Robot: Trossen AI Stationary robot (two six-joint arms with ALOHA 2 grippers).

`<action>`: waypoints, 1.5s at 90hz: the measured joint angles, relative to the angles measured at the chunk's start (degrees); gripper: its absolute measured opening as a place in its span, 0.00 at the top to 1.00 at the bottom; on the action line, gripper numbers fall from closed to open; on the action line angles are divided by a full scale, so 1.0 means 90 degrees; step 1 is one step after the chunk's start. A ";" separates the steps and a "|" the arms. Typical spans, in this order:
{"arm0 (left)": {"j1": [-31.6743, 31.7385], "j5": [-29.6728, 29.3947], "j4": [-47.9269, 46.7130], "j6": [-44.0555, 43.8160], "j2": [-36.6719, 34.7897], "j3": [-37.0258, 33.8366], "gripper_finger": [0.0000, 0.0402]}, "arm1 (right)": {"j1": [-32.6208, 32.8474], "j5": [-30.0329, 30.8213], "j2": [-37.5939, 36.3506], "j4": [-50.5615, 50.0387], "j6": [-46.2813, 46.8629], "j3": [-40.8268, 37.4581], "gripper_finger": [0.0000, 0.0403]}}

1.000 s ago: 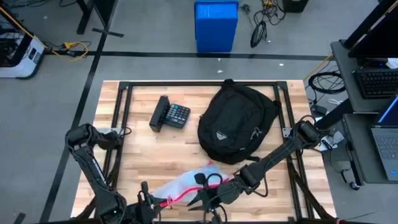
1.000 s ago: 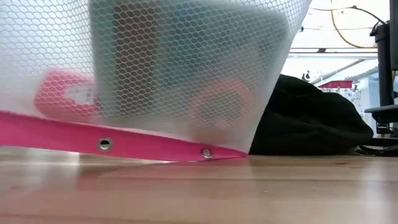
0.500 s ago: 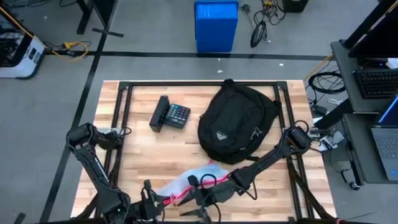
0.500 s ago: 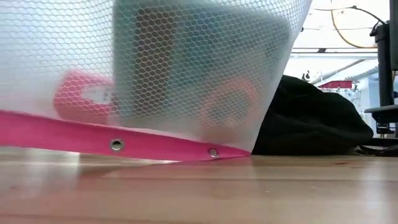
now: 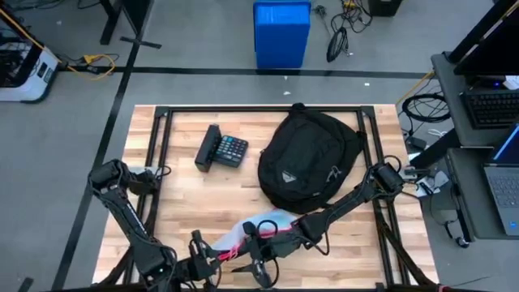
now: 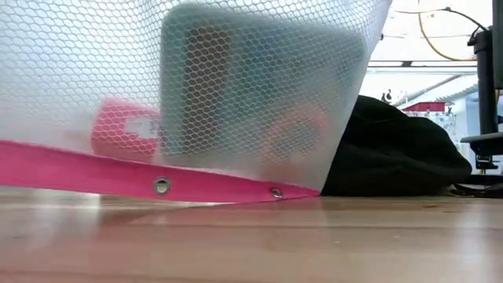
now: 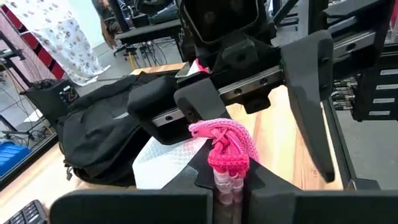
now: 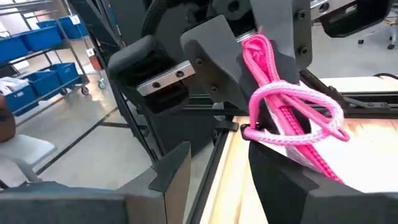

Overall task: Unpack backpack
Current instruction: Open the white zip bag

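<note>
At the near edge of the wooden worktop point(image 5: 186, 203), both arms are meeting over a clear mesh pouch point(image 5: 258, 227) with a pink border. The left gripper point(image 7: 227, 177) is pinching the pouch's pink cord point(image 7: 225, 144), its fingers clamped narrowly on the knotted end. Facing it, the right gripper point(image 8: 211, 171) is sitting with its fingers spread wide apart, not gripping anything, while a loop of the same pink cord is hanging just in front of it. In the low view the pouch is filling most of the picture, resting on its pink edge, with a teal box point(image 6: 251, 79) and a red item point(image 6: 126, 130) showing dimly inside. The backpack point(image 5: 310, 161) is lying flat toward the far right part of the worktop, logo patch up, just beyond the pouch. A black calculator point(image 5: 222, 149) is lying to its left, well apart from the pouch.
</note>
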 joint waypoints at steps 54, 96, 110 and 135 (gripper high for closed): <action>-0.0002 0.0036 0.0026 0.0005 0.0008 -0.0005 1.00 | -0.0085 0.0240 -0.0006 -0.0416 0.0359 0.0004 0.66; -0.0007 0.0041 0.0022 0.0010 0.0008 -0.0005 1.00 | -0.0090 0.0194 -0.0006 -0.0623 0.0264 0.0004 0.95; -0.0015 0.0046 0.0024 0.0010 0.0008 -0.0005 1.00 | -0.0021 0.0059 -0.0006 -0.0639 0.0267 0.0003 0.94; -0.0012 0.0047 0.0022 0.0010 0.0007 -0.0005 1.00 | 0.0033 0.0024 -0.0003 -0.0690 0.0265 0.0002 0.81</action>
